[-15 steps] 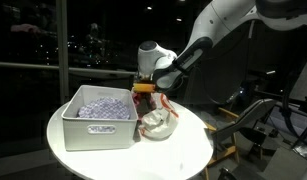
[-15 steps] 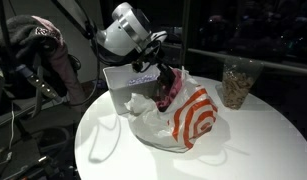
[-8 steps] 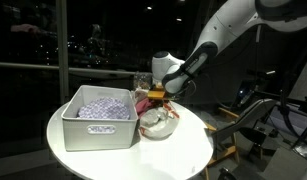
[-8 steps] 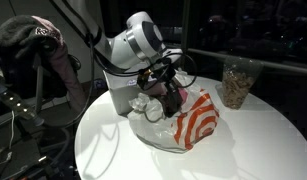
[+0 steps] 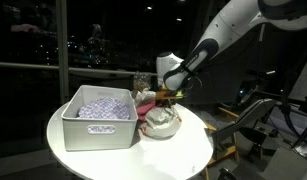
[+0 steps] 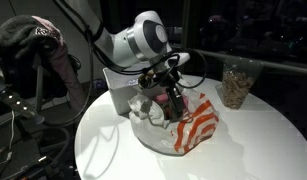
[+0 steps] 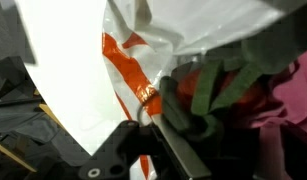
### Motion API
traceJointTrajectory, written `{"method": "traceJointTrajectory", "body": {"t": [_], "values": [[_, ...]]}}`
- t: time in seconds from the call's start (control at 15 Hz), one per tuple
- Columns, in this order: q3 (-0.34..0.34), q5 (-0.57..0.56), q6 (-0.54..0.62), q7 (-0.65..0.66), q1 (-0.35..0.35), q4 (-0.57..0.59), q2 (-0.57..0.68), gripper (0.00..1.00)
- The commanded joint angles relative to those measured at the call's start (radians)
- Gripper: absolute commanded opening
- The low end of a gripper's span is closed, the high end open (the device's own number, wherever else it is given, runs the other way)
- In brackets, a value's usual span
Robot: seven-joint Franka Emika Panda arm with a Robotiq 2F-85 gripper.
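A white plastic bag with red rings lies open on the round table in both exterior views [image 5: 160, 124] [image 6: 196, 125]. My gripper [image 5: 165, 97] [image 6: 172, 101] is lowered into the bag's mouth. It is letting go of a dark red and green soft item [image 6: 176, 103]. In the wrist view, that item [image 7: 221, 92] fills the space beside my finger [image 7: 171, 142], right against the white bag with its orange-red stripe [image 7: 83, 60]. A pink fabric [image 7: 295, 100] shows at the right edge.
A grey rectangular bin [image 5: 98, 129] [image 6: 117, 86] holding a pale lavender cloth [image 5: 103, 104] stands next to the bag. A clear jar of brown pieces [image 6: 235, 84] stands at the far side of the white table [image 6: 255, 142]. Chairs and clutter surround the table.
My gripper has moved from above the bin's edge across and down into the bag's opening, carrying the red and green item with it.
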Motion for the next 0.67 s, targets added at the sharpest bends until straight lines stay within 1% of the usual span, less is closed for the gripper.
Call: {"method": "traceJointTrajectory", "body": {"t": [0.0,0.13,0.4,0.47,0.6], "values": [[-0.025,0.028,-0.011,-0.063,0.035,-0.021,-0.047,0.48],[-0.036,0.005,-0.006,-0.046,0.054,-0.033,-0.080,0.64],[-0.012,0.046,0.052,-0.082,0.044,-0.078,-0.160,0.92],[0.005,0.070,0.088,-0.112,0.036,-0.101,-0.185,0.99],[0.023,0.103,0.144,-0.167,0.042,-0.140,-0.226,1.00]]}}
